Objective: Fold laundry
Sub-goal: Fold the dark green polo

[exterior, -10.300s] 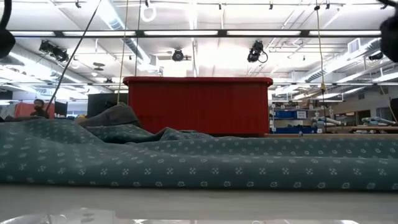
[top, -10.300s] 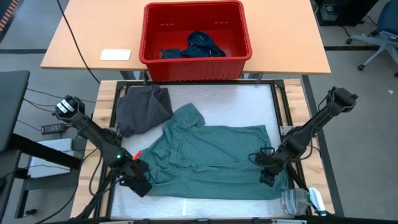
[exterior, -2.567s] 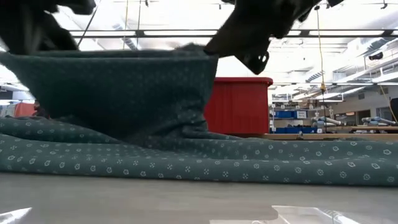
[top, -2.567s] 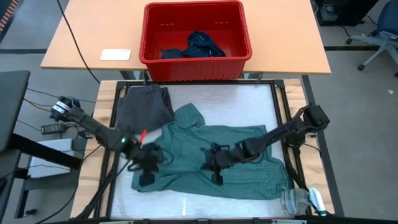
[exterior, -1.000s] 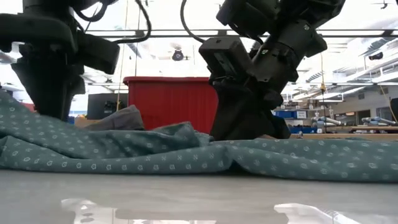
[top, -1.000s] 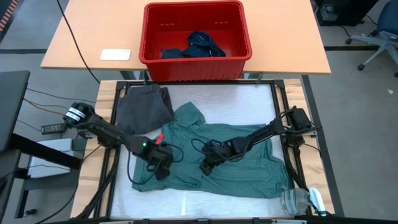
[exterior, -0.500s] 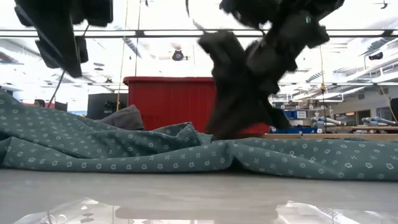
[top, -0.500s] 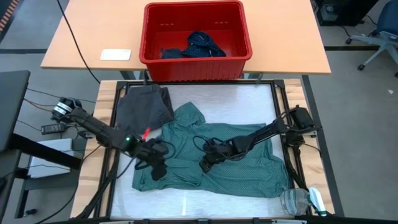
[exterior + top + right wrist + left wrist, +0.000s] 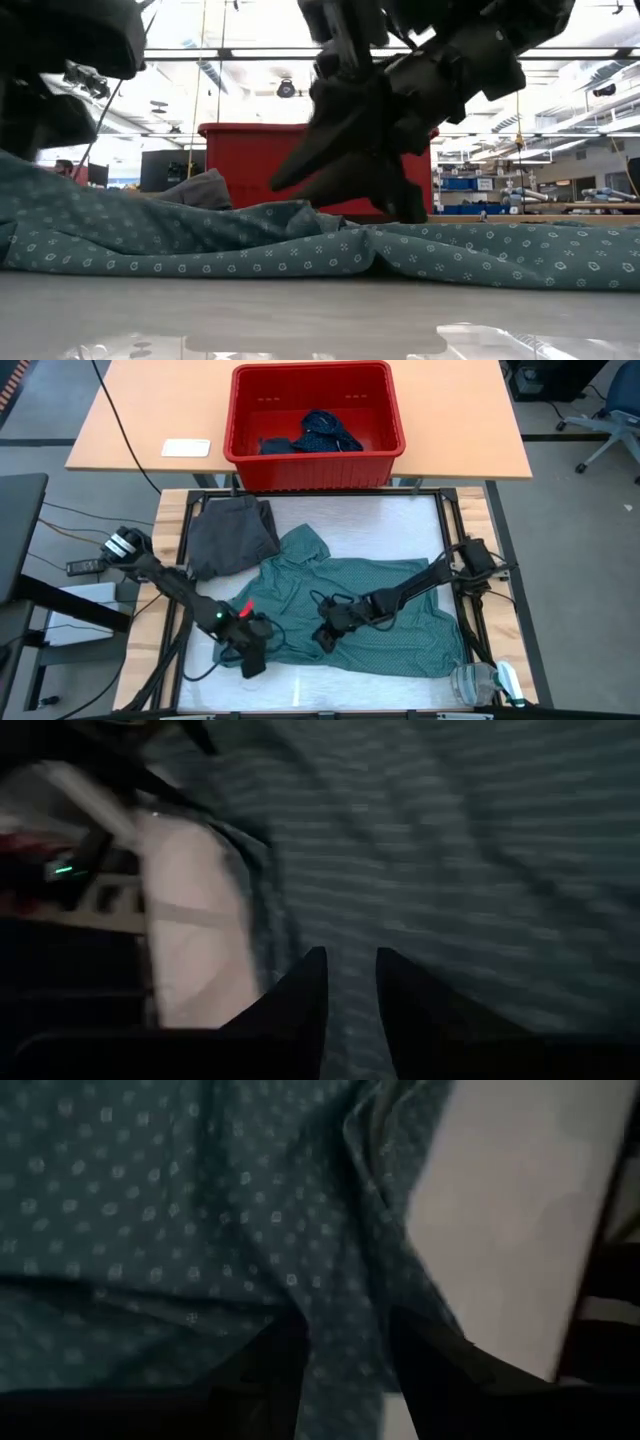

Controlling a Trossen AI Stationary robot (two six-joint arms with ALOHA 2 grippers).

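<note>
The teal-green dotted shirt [image 9: 370, 610] lies spread and rumpled on the white table pad, collar toward the far left. In the low view its folds [image 9: 200, 240] rest flat. My left gripper [image 9: 250, 658] hangs over the shirt's near-left edge. Its fingers stand apart, and the left wrist view [image 9: 345, 1380] shows cloth below the gap. My right gripper [image 9: 323, 640] slants down over the shirt's middle, fingers a little apart [image 9: 350, 1005], close above the cloth [image 9: 380, 140]. A charcoal grey piece [image 9: 232, 532] lies at the far left.
A red basket [image 9: 315, 460] holding a navy dotted piece [image 9: 320, 432] stands on the wooden table beyond the far edge, beside a white card [image 9: 186, 448]. A clear plastic item [image 9: 485, 682] lies at the near right corner. Bare pad [image 9: 330, 685] shows along the near edge.
My left gripper has opened partway and gone to the right, along the shirt's left part. My right gripper has tipped from pointing down to a flatter slant and moved far to the left. The shirt's left part has become more rumpled.
</note>
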